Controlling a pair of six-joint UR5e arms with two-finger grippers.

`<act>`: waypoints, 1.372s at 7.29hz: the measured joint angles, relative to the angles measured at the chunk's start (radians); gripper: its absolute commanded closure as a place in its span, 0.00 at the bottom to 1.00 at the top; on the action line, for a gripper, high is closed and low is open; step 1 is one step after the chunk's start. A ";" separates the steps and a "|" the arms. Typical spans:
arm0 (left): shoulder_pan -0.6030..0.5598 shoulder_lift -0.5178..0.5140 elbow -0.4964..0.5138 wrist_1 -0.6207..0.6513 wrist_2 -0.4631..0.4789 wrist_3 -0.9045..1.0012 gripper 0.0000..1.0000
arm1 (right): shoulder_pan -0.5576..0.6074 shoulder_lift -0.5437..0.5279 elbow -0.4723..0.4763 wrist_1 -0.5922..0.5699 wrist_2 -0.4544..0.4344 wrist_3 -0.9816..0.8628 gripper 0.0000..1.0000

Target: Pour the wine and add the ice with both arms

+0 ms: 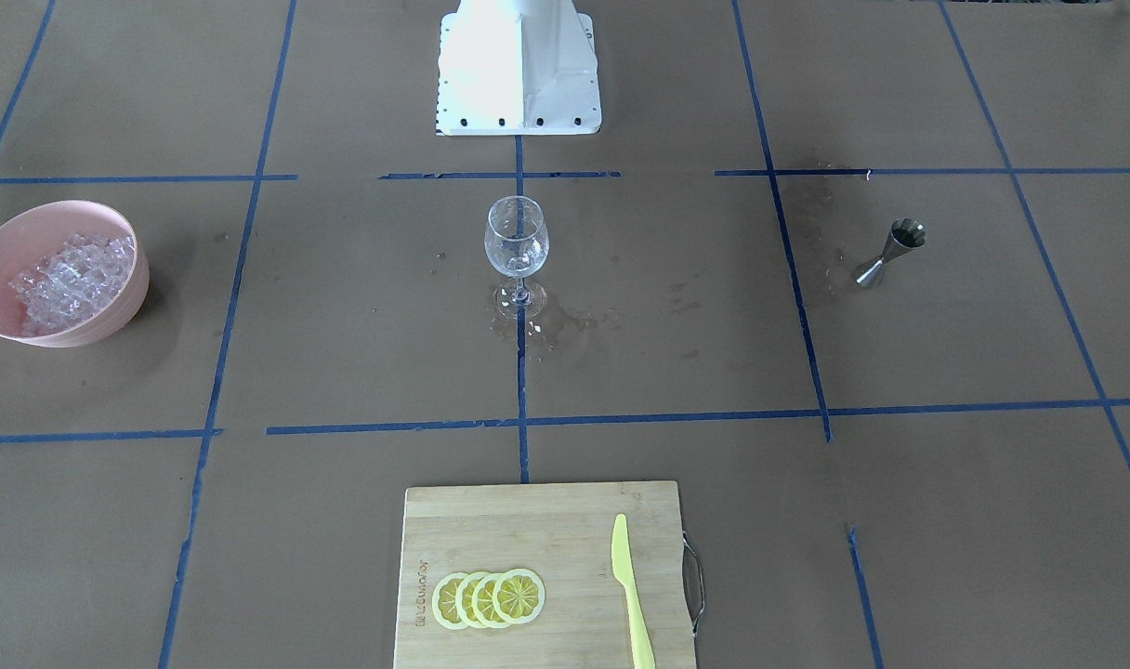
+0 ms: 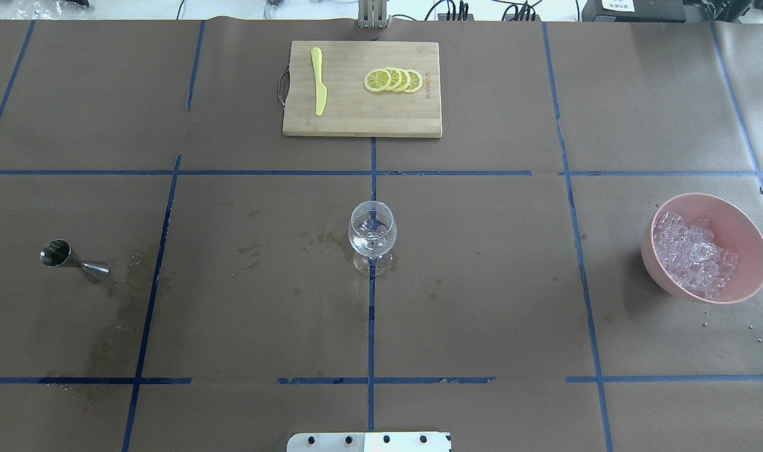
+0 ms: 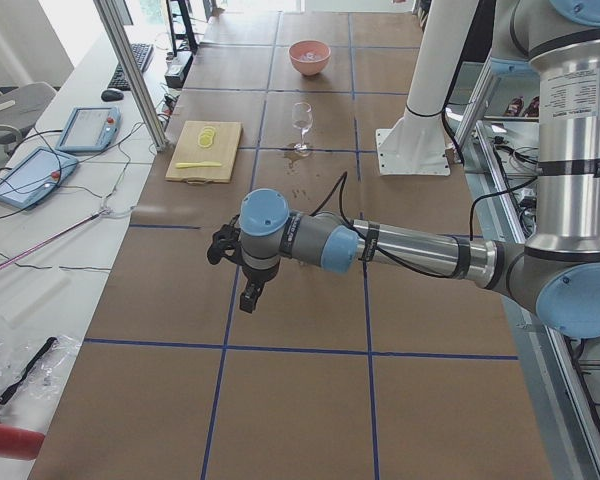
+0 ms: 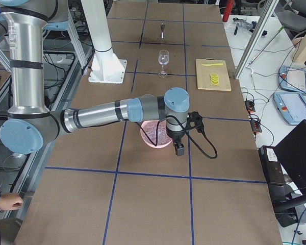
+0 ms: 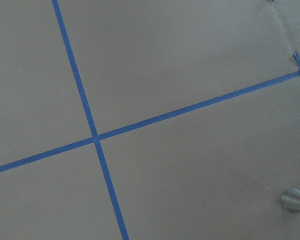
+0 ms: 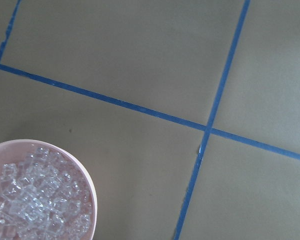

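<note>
A clear wine glass (image 2: 372, 235) stands upright at the table's middle, also in the front view (image 1: 517, 243). The ice (image 2: 692, 254) is heaped in a pink bowl (image 2: 748, 242) on my right, and shows in the right wrist view (image 6: 35, 205). A steel jigger (image 2: 71, 258) stands on my left, its foot at the left wrist view's edge (image 5: 295, 200). My left gripper (image 3: 252, 295) hangs above the table near the jigger's side. My right gripper (image 4: 179, 149) hangs just beside the bowl (image 4: 152, 137). They show only in the side views, so I cannot tell if either is open or shut.
A bamboo cutting board (image 2: 356, 116) lies at the far side of the table, with overlapping lemon slices (image 2: 394, 80) and a yellow knife (image 2: 319, 88). Wet stains lie around the glass's foot (image 1: 565, 325) and near the jigger. The white robot base (image 1: 519, 70) stands at the near edge.
</note>
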 measured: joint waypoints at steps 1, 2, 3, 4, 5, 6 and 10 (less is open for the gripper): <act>-0.001 0.001 0.002 0.016 0.042 -0.001 0.00 | 0.013 -0.014 0.003 0.001 -0.005 -0.001 0.00; -0.002 0.004 -0.005 0.040 0.072 0.000 0.00 | 0.018 -0.022 0.004 0.002 -0.004 -0.001 0.00; -0.006 0.007 -0.012 0.052 0.099 0.001 0.00 | 0.019 -0.030 0.004 0.003 0.001 -0.002 0.00; -0.010 0.009 -0.015 0.053 0.124 0.002 0.00 | 0.020 -0.039 0.003 0.006 0.003 -0.005 0.00; -0.010 0.007 -0.013 0.048 0.133 0.003 0.00 | 0.020 -0.044 0.002 0.007 0.004 -0.004 0.00; -0.012 0.005 -0.017 0.044 0.128 0.005 0.00 | 0.019 -0.047 -0.003 0.006 0.004 0.001 0.00; 0.014 0.018 -0.052 -0.002 0.040 -0.001 0.00 | -0.021 -0.052 -0.020 0.006 0.010 0.002 0.00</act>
